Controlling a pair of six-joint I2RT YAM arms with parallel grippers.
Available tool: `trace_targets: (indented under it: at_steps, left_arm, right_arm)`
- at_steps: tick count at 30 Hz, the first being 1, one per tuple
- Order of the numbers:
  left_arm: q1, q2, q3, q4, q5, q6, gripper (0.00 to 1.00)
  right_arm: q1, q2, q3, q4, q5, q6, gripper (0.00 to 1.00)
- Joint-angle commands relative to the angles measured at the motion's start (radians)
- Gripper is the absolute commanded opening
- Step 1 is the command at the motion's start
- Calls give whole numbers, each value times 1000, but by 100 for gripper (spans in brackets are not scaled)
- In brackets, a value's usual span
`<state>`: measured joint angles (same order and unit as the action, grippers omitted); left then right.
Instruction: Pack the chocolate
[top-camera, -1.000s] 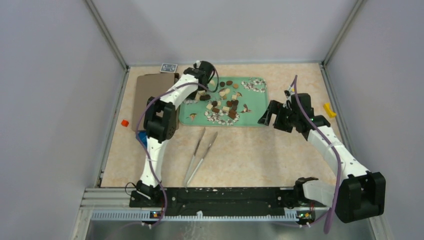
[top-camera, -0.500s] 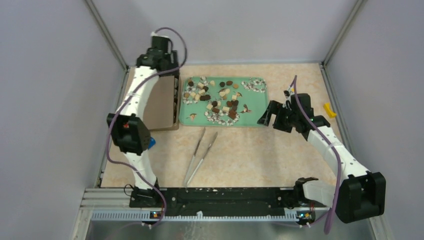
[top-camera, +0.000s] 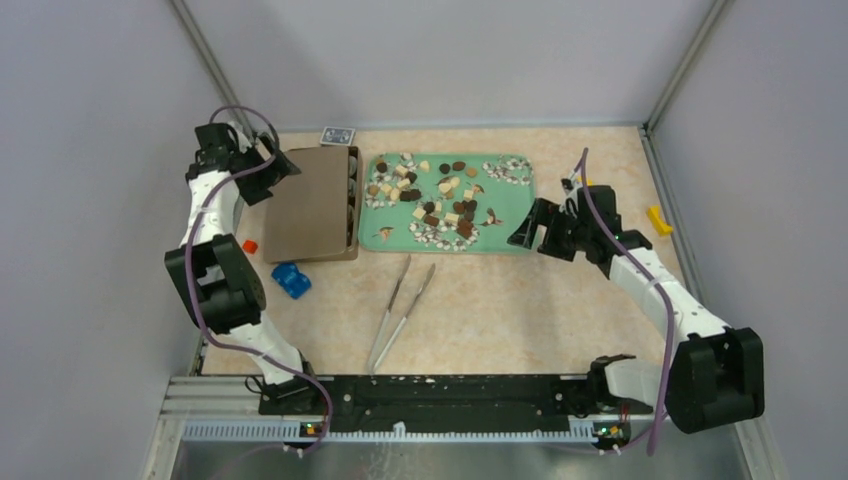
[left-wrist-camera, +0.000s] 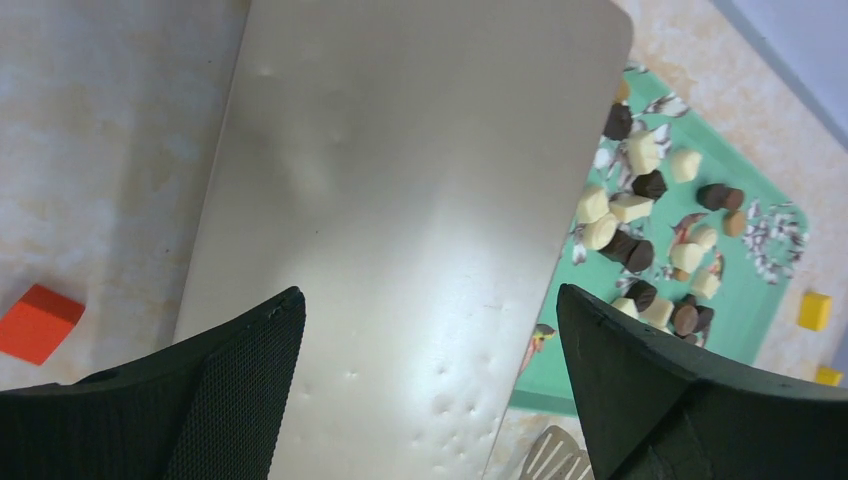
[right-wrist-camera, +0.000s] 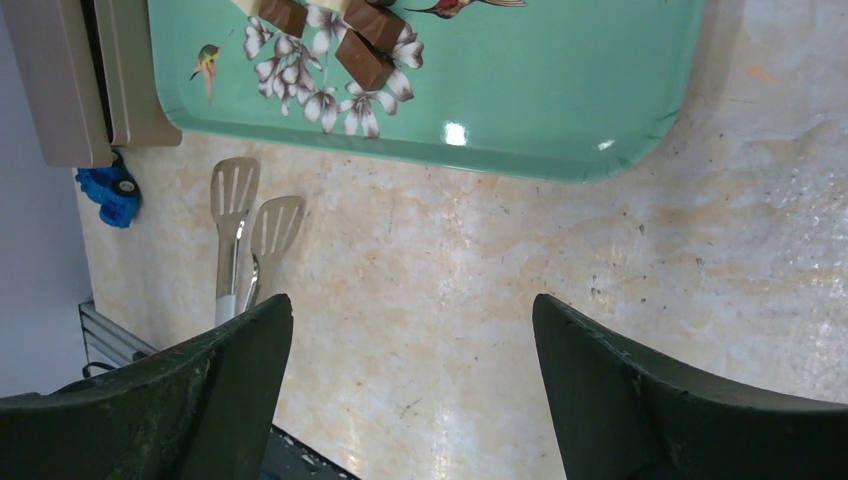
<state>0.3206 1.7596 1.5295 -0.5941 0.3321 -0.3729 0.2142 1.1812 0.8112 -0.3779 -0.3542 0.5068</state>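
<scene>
Taking the green tray (top-camera: 512, 216) as the landmark, the left gripper (top-camera: 272, 172) hangs well to its left, over the far-left edge of the tan box (top-camera: 312, 205) that lies just beside the tray's left rim. Its fingers are spread wide and hold nothing; the left wrist view looks straight down between them at the box's pale lid. An orange block (top-camera: 249, 245) sits further left of the box.

The chocolate (top-camera: 441, 200) is all on the tray: dark rounds and cream squares, scattered loosely and thickest through the left and middle. From the left gripper it lies to the right, across the whole width of the box. The pieces are too small and stubby to have a long axis that matters.

On the near side of the tray lie two slotted spatulas, their long axis running near to far and their flat heads pointing at the tray.

The right gripper (top-camera: 526, 228) hovers just off the tray's right near corner, fingers apart and empty. From it the chocolate lies to the left, and the closest brown pieces sit by the tray's near rim. The right arm is probably nearer the chocolate, the left nearer the box.
</scene>
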Motion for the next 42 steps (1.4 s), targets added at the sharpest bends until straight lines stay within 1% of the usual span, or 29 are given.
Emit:
trace_targets:
  at_steps: [1, 4, 7, 12, 18, 21, 27, 28, 31, 34, 36, 42]
  left_arm:
    - [46, 12, 15, 88, 149, -2, 99]
    - [51, 56, 58, 38, 120, 49, 99]
    - [51, 75, 55, 54, 90, 80, 99]
    - [52, 109, 48, 57, 66, 95, 99]
    - [52, 119, 29, 52, -61, 122, 99]
    - [52, 103, -10, 89, -100, 133, 99]
    - [54, 155, -4, 98, -113, 106, 99]
    - [55, 159, -7, 109, -109, 107, 99]
    - [60, 183, 6, 115, -40, 118, 99]
    - [61, 229, 44, 80, 35, 137, 99]
    - [61, 249, 68, 56, 60, 130, 99]
    - [61, 219, 26, 124, 201, 124, 99]
  right_arm:
    - [16, 18, -9, 78, -36, -15, 88]
    - [15, 23, -9, 69, -40, -35, 88]
    - [16, 20, -17, 64, -39, -50, 88]
    - [16, 16, -33, 61, -41, -57, 88]
    - [17, 6, -40, 52, -38, -56, 88]
    - [15, 5, -38, 48, -31, -57, 88]
    - [16, -9, -30, 45, -41, -36, 88]
    - [15, -10, -26, 42, -40, -37, 88]
    - [17, -10, -16, 29, -31, -40, 88]
    - [16, -13, -14, 31, -37, -34, 88]
    - [16, -14, -14, 29, -37, -30, 88]
    - [17, -32, -22, 14, -23, -30, 88]
